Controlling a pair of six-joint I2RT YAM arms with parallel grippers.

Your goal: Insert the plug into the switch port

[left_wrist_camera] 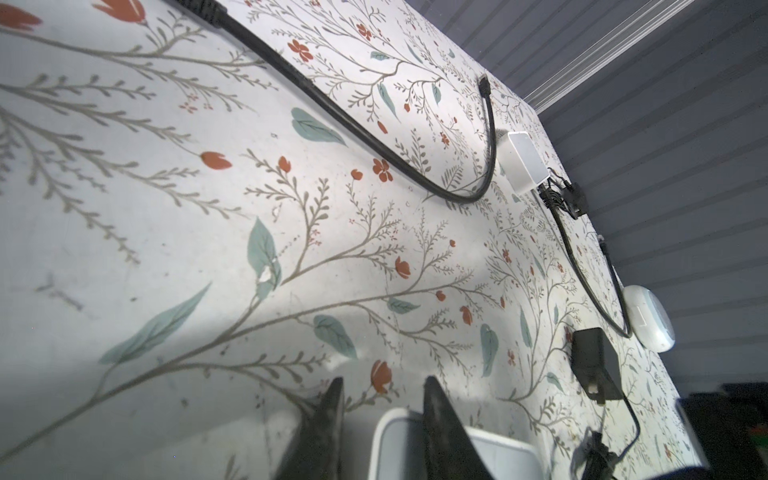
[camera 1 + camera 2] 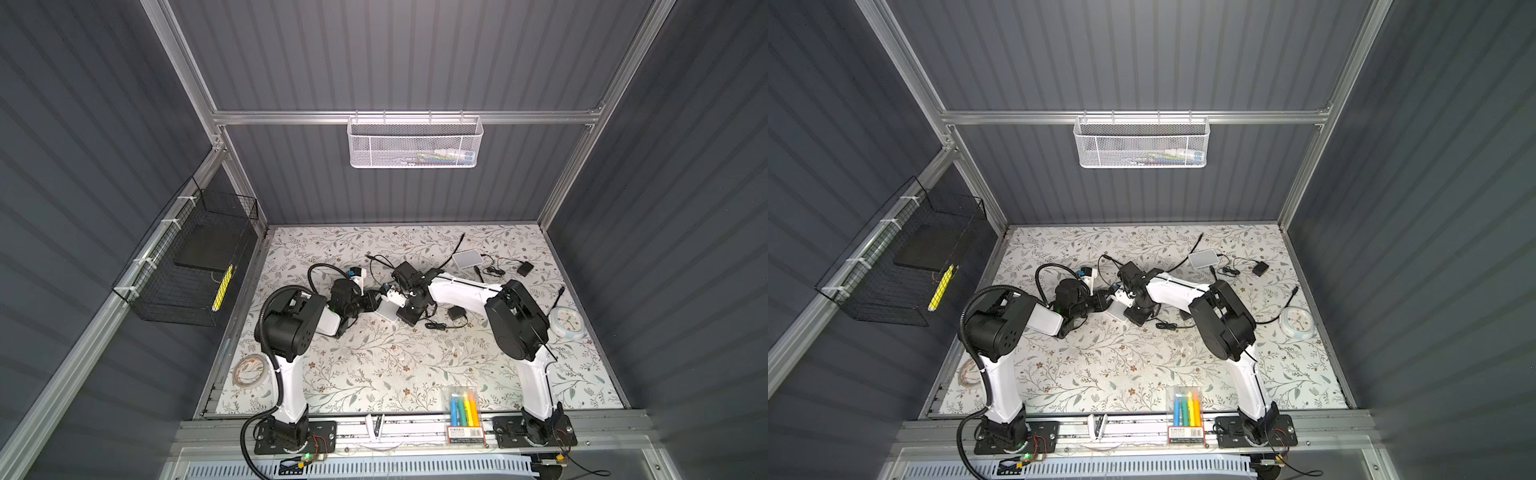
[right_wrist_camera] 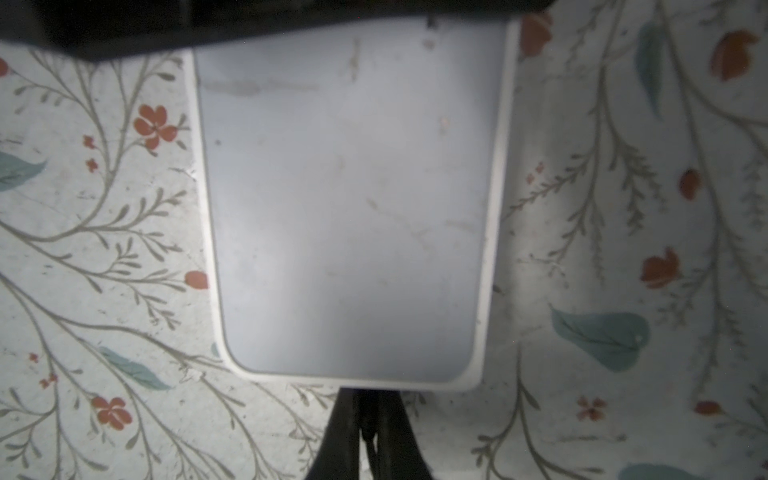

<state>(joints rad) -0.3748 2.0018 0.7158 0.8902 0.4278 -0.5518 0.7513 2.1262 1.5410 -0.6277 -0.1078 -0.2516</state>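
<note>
Desk: What lies mid-table [image 2: 374,365], among the floral print?
Photographer: The white switch box [image 3: 345,199], lying flat. The left gripper [image 1: 384,380], jaws spread, has one finger over the box's corner and one beside it. The right gripper [image 3: 370,401], jaws pressed together, sits just beside its short edge. The plug cannot be made out.

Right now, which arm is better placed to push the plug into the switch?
Right. The right gripper, shut on something dark, faces the switch edge; the left gripper only straddles its corner.
</note>
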